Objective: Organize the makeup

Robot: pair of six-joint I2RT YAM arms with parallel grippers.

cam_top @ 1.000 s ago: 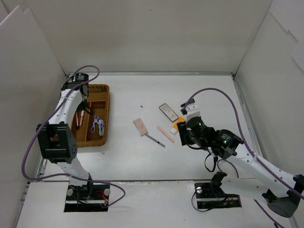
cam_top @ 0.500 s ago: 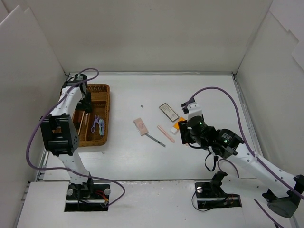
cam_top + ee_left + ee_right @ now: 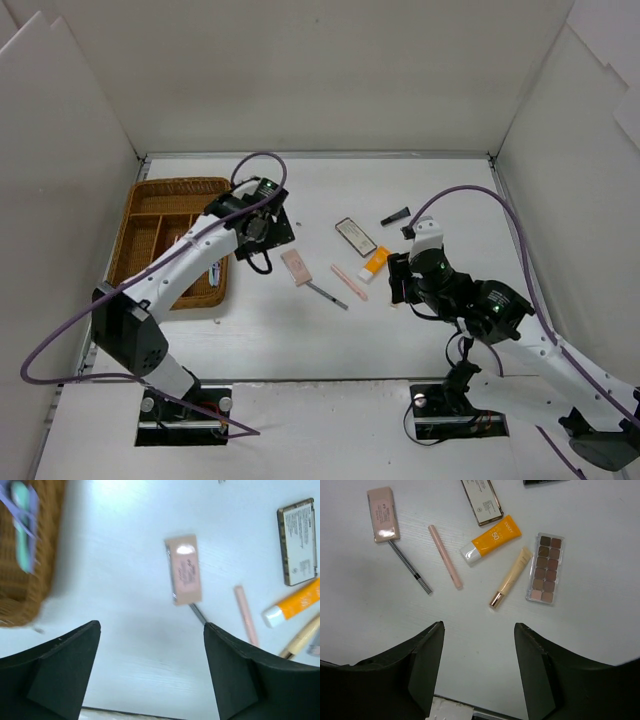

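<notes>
Loose makeup lies mid-table: a pink compact [image 3: 296, 266] [image 3: 183, 570] [image 3: 383, 514], a checked pencil [image 3: 410, 567], a pink stick [image 3: 445, 556], an orange tube [image 3: 376, 261] [image 3: 491, 540], a gold tube [image 3: 510, 577], a brown eyeshadow palette [image 3: 546, 568] and a black-edged mirror case [image 3: 355, 233] [image 3: 298, 541]. My left gripper [image 3: 268, 240] [image 3: 151, 627] hangs open and empty just left of the compact. Nearer the front, my right gripper [image 3: 398, 288] [image 3: 478, 626] is open and empty above bare table, short of the gold tube.
The brown wicker divided tray [image 3: 175, 200] [image 3: 30, 575] stands at the left, with a purple curler [image 3: 22, 520] blurred inside it. A small black item [image 3: 395, 215] lies behind the mirror case. White walls close in the table on three sides.
My left arm has swung from the tray out to the middle of the table and its jaws have opened. The right gripper has pulled back slightly, uncovering the orange tube.
</notes>
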